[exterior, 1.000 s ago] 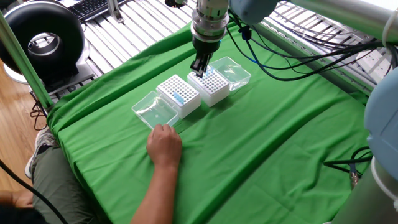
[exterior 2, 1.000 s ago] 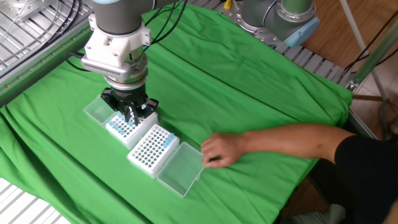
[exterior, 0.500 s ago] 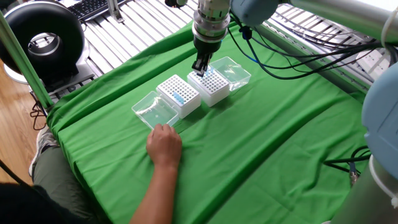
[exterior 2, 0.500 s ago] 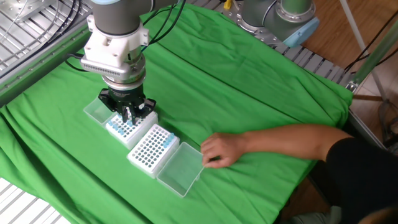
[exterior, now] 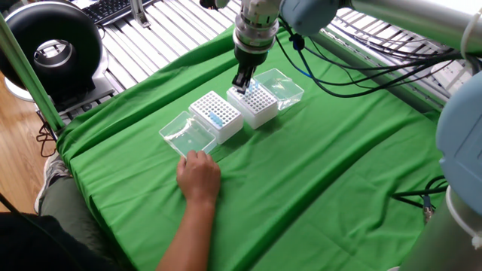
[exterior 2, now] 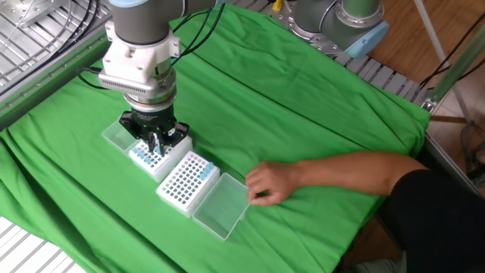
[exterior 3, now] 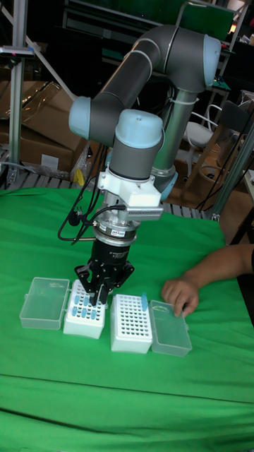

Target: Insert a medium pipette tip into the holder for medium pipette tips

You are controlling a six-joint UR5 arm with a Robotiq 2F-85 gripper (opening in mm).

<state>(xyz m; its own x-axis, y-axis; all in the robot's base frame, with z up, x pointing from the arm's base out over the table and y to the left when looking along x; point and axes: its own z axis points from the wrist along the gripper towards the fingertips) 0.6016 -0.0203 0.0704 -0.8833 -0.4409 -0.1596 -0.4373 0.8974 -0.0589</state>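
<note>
1. Toward the far edge of the counter (exterior: 316, 188), in one fixed view, the claw (exterior: 242, 79) hangs directly over the source rack (exterior: 254, 102), a white block holding blue-topped tips. No medium pipette tip can be made out between the fingers, and they are partly open. The pick appears unfinished; transfer and insertion remain.
2. Near the left edge, in the other fixed view, the claw (exterior 2: 155, 141) sits at the source rack (exterior 2: 151, 155), fingertips among the tips. The holder (exterior 2: 185, 182), a white perforated block with a clear hinged lid (exterior 2: 221, 207), stands just beside it. A person's hand (exterior 2: 267, 183) rests near that lid.
3. Mid-counter, in the tall fixed view, the holder (exterior 3: 131, 323) carries several blue tips at its far corner; the cloth is matte green.
</note>
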